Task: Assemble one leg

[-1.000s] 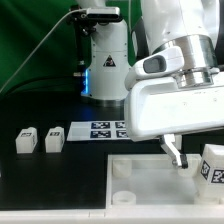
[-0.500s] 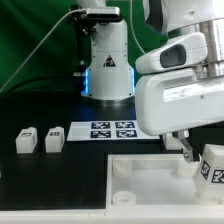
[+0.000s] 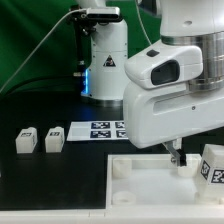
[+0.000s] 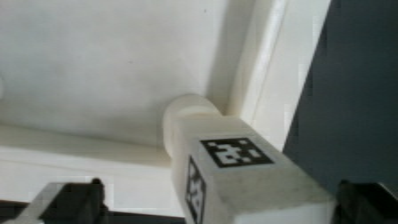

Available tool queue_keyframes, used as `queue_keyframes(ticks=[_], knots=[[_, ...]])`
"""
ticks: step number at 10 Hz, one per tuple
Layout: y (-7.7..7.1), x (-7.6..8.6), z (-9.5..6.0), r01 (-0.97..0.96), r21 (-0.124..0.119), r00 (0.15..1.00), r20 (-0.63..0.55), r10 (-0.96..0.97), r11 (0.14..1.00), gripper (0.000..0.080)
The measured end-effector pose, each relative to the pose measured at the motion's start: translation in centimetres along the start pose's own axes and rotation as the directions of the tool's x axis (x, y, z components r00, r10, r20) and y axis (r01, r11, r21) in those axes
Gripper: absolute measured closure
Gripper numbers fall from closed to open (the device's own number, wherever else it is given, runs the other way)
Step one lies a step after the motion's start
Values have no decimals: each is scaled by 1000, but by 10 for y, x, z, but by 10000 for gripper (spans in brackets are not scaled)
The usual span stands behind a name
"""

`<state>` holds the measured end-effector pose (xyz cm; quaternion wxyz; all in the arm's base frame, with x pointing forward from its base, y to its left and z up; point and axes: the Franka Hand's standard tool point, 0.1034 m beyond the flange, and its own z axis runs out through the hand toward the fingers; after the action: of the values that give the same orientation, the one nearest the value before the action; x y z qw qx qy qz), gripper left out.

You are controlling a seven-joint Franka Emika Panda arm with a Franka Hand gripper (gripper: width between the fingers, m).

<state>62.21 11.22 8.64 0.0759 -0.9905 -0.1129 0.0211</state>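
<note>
Hand [image 4: 217, 203] spread, leg [image 4: 231, 160] between fingers, by tray [image 4: 107, 80] rim | two other legs [image 3: 24, 141] [image 3: 53, 140], marker board [image 3: 105, 130] well apart

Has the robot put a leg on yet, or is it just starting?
One leg is in its socket. Done: one leg stands in a corner socket of the tray piece; the other visible sockets are empty. In hand: the gripper hangs over that leg, jaws open on either side, not gripping yet. Left: grab it and finish fitting it. Two other legs sit beside the marker board.
</note>
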Motion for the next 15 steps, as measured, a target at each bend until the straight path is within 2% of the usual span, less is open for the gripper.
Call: queue_keyframes(ticks=[2, 4, 6, 8, 9, 10, 11, 12, 15], knots=[[0, 0, 0, -15, 1, 1000, 4, 15, 1000, 150], [-6, 8, 2, -93, 6, 996, 18, 93, 996, 150], [2, 2, 10, -106, 8, 994, 31, 106, 994, 150], [3, 5, 11, -106, 6, 994, 14, 106, 994, 150], [3, 5, 11, -106, 6, 994, 14, 106, 994, 238], [3, 5, 11, -106, 6, 994, 14, 106, 994, 375], [3, 5, 11, -106, 6, 994, 14, 106, 994, 375], [3, 5, 11, -106, 6, 994, 14, 106, 994, 508], [3, 5, 11, -116, 6, 993, 14, 116, 993, 508]])
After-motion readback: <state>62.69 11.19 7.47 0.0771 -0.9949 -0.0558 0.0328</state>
